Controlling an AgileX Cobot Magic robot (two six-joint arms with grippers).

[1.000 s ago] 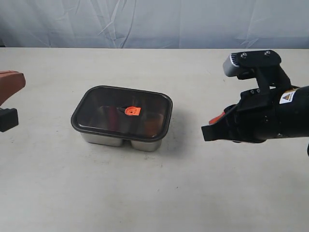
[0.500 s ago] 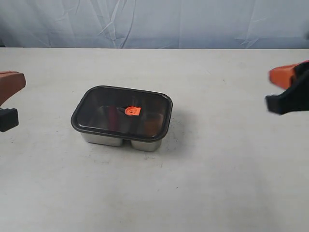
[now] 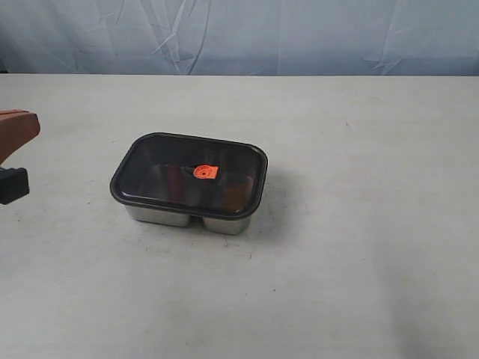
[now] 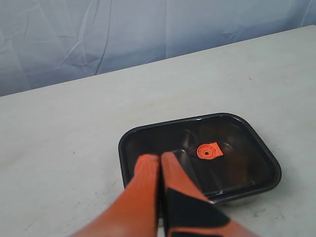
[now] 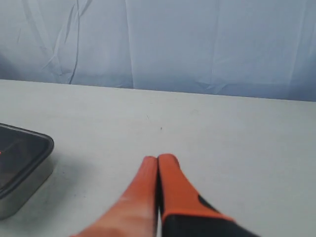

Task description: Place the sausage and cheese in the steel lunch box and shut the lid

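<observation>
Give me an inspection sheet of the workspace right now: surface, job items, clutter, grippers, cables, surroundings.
Surface: pale table, faint scuffs, dry.
Job's things: steel lunch box upright; dark lid seated on it, orange valve at centre. The sausage and cheese cannot be made out through the dark lid.
Clutter: nothing seen.
Grippers: left gripper shut, holding nothing, at the exterior view's left edge, apart from the box. Right gripper shut, holding nothing, outside the exterior view.
Cables: nothing seen.
Surroundings: wrinkled blue-grey backdrop cloth behind the table.
</observation>
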